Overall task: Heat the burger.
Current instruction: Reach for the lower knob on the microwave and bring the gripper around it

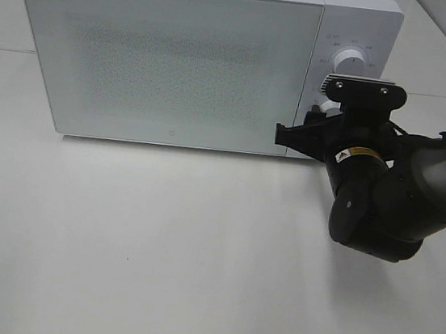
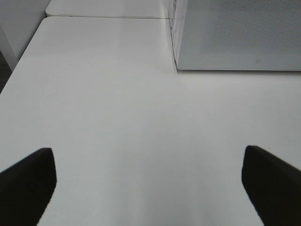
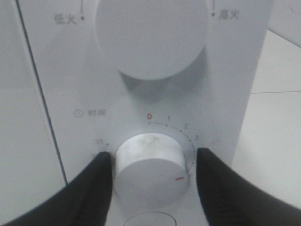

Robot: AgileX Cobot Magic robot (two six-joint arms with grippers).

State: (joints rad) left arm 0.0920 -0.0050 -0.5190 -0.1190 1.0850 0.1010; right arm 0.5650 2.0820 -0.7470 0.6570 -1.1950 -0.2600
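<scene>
Exterior high: microwave (image 1: 179,64) has its door closed and sits on the bench (image 1: 156,248). The burger isn't visible in any view. I'd guess it's inside, but I can't confirm through the door. My right arm (image 1: 390,196) is up against the control panel, below the power knob (image 1: 350,60).

Left wrist: left end effector (image 2: 148,188) is spread wide over bare bench, holding nothing, parked near the microwave's front corner. It's fine there, out of the way.

Right wrist: right end effector (image 3: 153,165) straddles the timer knob (image 3: 150,174), a finger close on each side. One finger looks to be touching and the other shows a sliver of gap, so I can't tell whether it's pinching yet. The knob's red mark sits past the 3, off zero.

To do this step well:
- Centre on the knob axis and close evenly so both pads bite.
- Rotate about the knob's own axis with the wrist only, without pushing sideways on the panel.
- Watch the red mark against the scale.
- Release straight back.
</scene>
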